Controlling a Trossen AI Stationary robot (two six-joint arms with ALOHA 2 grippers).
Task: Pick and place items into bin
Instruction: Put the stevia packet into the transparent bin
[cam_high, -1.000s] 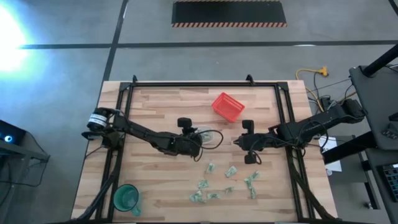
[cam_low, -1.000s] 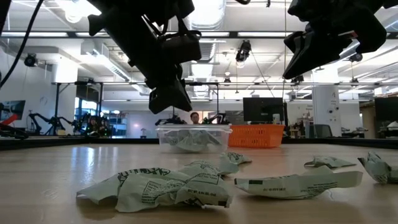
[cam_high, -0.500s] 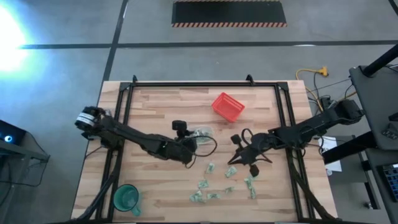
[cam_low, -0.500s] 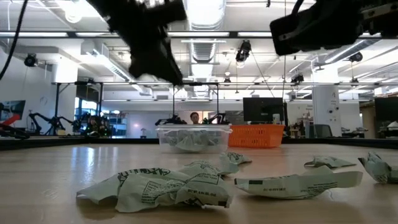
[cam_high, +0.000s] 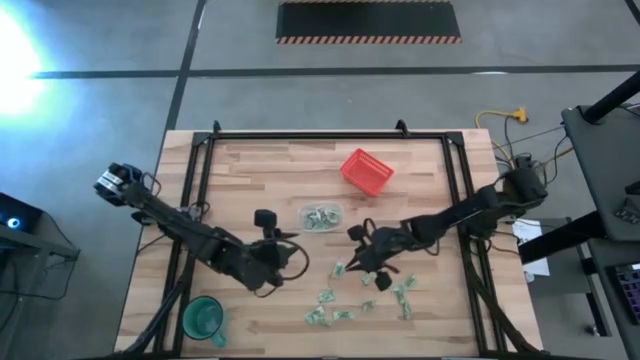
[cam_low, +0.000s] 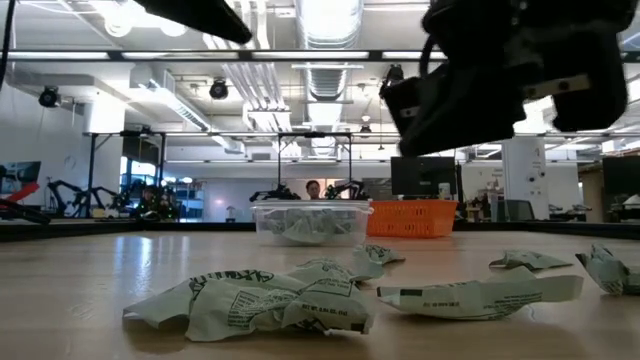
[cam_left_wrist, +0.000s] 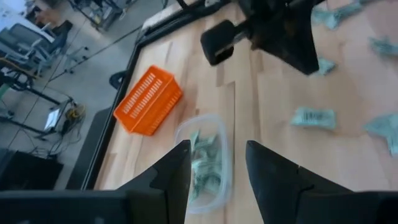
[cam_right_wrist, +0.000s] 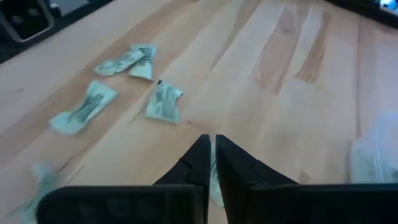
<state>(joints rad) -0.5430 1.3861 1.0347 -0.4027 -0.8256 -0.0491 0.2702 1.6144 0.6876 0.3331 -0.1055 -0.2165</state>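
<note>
Several items (cam_high: 372, 281) are lying scattered on the table (cam_high: 250, 170), well apart from the green cup (cam_high: 203, 318) at its near left corner. More pieces are sitting inside the bin (cam_high: 321, 216), which is standing just in front of the red basket (cam_high: 366, 171). Between bin and loose pieces, the right tool (cam_high: 352, 262) is being held with its fingers (cam_right_wrist: 200, 163) nearly together, gripping nothing visible. Left of the bin, the left tool (cam_left_wrist: 216, 165) is being held open and empty.
</note>
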